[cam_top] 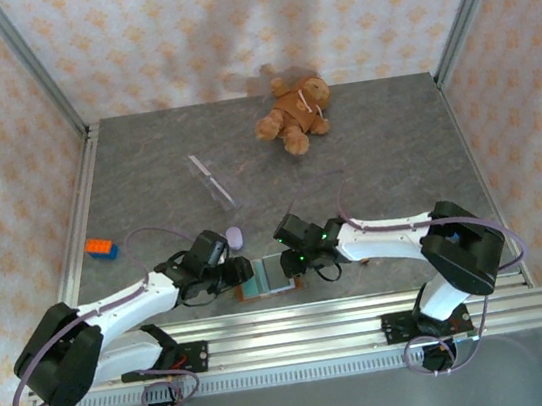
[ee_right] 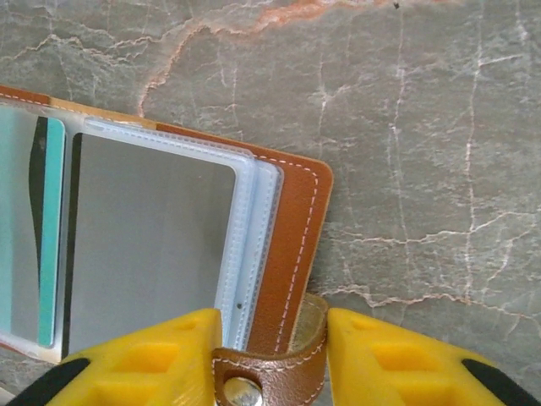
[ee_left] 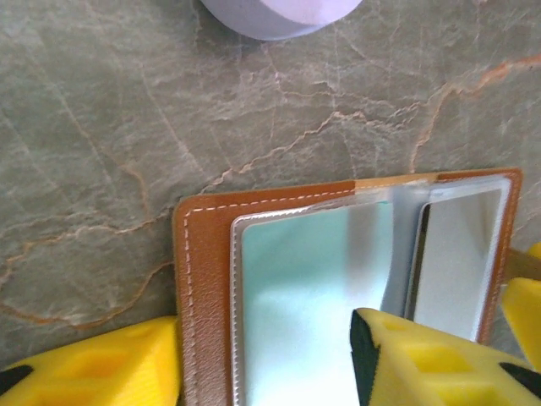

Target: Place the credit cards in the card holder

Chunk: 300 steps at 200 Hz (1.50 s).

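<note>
The card holder (cam_top: 271,275), brown leather, lies open on the table between my two grippers. A pale teal credit card (ee_left: 313,296) sits in its clear left pocket, and a grey card (ee_left: 452,254) sits in the pocket beside it. In the right wrist view, a dark grey card (ee_right: 144,245) fills the outer pocket. My left gripper (ee_left: 264,328) stands open astride the holder's left edge (ee_left: 207,288), its right finger (ee_left: 423,364) over the teal card. My right gripper (ee_right: 272,326) is closing on the looped snap tab (ee_right: 279,368) at the holder's right edge.
A teddy bear (cam_top: 294,114) lies at the back of the table. A clear plastic strip (cam_top: 212,179) is mid-left, an orange and blue block (cam_top: 101,249) lies near the left edge, and a lilac round object (cam_top: 234,236) is just behind the left gripper (cam_top: 238,271). Metal rails (cam_top: 300,335) run along the near edge.
</note>
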Motion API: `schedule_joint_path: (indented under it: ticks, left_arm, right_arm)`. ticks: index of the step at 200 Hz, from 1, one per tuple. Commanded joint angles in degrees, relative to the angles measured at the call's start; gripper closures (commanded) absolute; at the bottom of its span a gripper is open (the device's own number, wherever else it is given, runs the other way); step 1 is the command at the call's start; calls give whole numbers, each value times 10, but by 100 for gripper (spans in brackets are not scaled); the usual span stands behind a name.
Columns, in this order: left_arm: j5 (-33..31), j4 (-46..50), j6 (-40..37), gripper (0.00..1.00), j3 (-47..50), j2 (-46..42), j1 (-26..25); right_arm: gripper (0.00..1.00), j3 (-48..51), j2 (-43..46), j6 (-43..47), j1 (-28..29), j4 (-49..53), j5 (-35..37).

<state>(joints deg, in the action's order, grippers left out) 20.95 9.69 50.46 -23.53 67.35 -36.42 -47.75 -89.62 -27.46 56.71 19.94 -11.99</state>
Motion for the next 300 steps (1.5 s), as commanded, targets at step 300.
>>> schedule_joint_path:
  ticks: [300]
  left_arm:
    - [3,-139,56,51,-17,96,-64]
  right_arm:
    - [65,69,91,-35,-10,-64,5]
